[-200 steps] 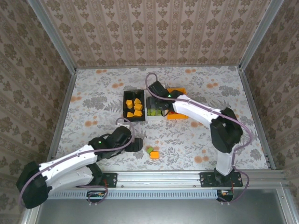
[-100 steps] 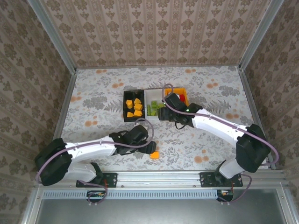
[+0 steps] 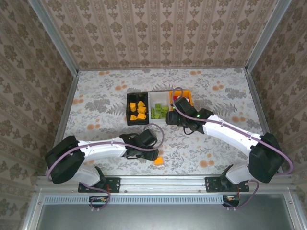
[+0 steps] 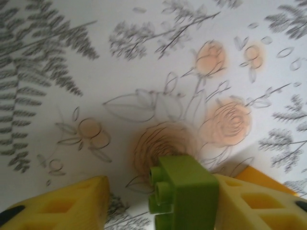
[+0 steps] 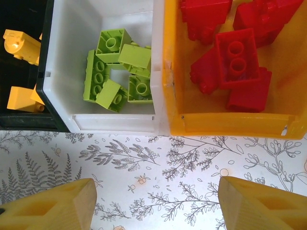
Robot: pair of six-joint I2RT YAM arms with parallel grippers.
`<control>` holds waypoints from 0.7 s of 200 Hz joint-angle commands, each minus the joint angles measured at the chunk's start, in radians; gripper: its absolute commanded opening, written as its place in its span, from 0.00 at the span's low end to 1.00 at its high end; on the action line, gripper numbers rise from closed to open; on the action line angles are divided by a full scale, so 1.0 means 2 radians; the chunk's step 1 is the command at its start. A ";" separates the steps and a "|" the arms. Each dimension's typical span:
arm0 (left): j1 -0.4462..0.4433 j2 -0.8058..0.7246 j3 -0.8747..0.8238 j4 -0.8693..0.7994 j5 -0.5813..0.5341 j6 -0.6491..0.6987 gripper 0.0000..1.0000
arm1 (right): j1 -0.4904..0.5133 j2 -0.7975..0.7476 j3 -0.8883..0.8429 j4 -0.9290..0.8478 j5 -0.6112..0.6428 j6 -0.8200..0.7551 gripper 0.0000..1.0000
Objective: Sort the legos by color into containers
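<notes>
We see a lime green lego (image 4: 187,189) on the table (image 4: 144,57), between the parted fingers of the left gripper (image 4: 160,186), one finger touching it. The right gripper (image 5: 156,191) hangs parted and empty, just near of the white bin (image 5: 115,123). The brick looks light, rigid and slick, so we would pinch its flat sides.

Smooth glossy plastic legos (image 5: 112,45) in plastic containers (image 5: 115,123).

Table cover (image 3: 105,96): white sheet with grey fern print and orange roses (image 4: 225,122), fills frame centre. Damask wallpaper (image 3: 163,33) on walls at top, left and right. Aluminium corner post (image 3: 54,36) runs diagonally upper left, another upper right. Aluminium rail (image 3: 163,183) along bottom, grey panel (image 3: 163,215) beneath.
</notes>
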 commanded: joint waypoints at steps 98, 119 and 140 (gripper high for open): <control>0.012 0.019 0.005 0.006 0.004 0.019 0.43 | -0.003 -0.038 -0.011 0.002 0.016 0.004 0.70; 0.011 0.020 0.012 0.003 0.005 0.020 0.34 | -0.004 -0.048 -0.016 0.000 0.019 0.005 0.70; 0.011 0.002 0.016 -0.010 -0.001 0.019 0.27 | -0.007 -0.057 -0.021 -0.001 0.022 0.006 0.70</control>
